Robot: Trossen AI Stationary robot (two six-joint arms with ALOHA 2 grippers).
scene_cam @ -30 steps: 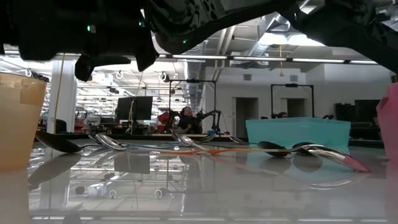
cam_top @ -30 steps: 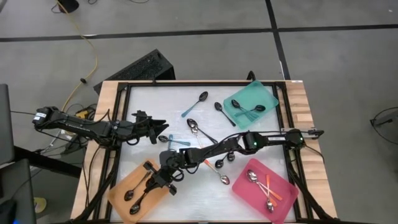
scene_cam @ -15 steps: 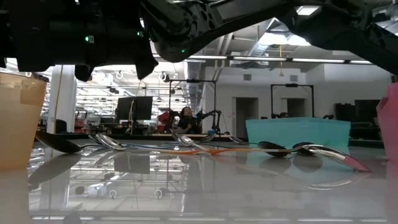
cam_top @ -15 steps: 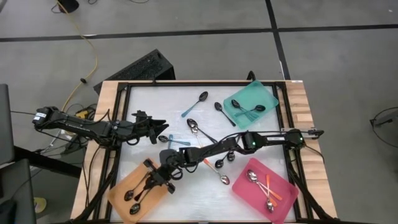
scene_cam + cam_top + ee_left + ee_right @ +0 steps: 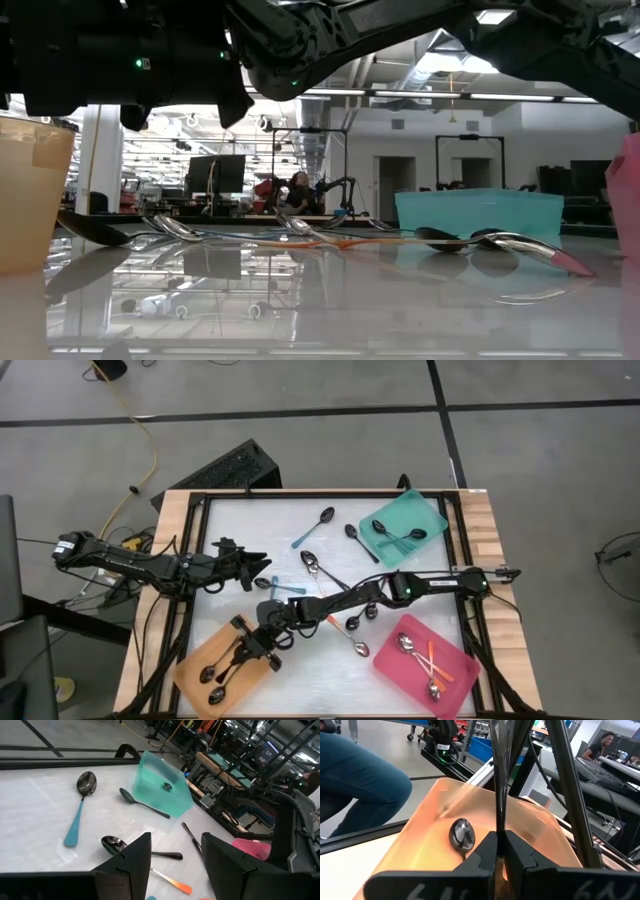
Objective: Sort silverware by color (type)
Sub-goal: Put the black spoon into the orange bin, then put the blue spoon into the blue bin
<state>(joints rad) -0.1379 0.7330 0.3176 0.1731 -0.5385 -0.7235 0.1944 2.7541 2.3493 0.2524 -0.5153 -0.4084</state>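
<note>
A dark-handled spoon (image 5: pixel 461 833) with a shiny bowl is pinched by the nearly closed right hand (image 5: pixel 499 851) over the orange tray (image 5: pixel 195 660); the left hand (image 5: pixel 172 851) is held open, empty.

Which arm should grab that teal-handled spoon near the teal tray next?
Left. The left gripper hangs open and empty beside the loose spoons, facing the teal-handled spoon. The right gripper is busy over the orange tray.

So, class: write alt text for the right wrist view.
The right end effector pinches a thin dark spoon handle upright over the orange tray, where a shiny spoon lies. A person's leg in jeans is beyond.
</note>
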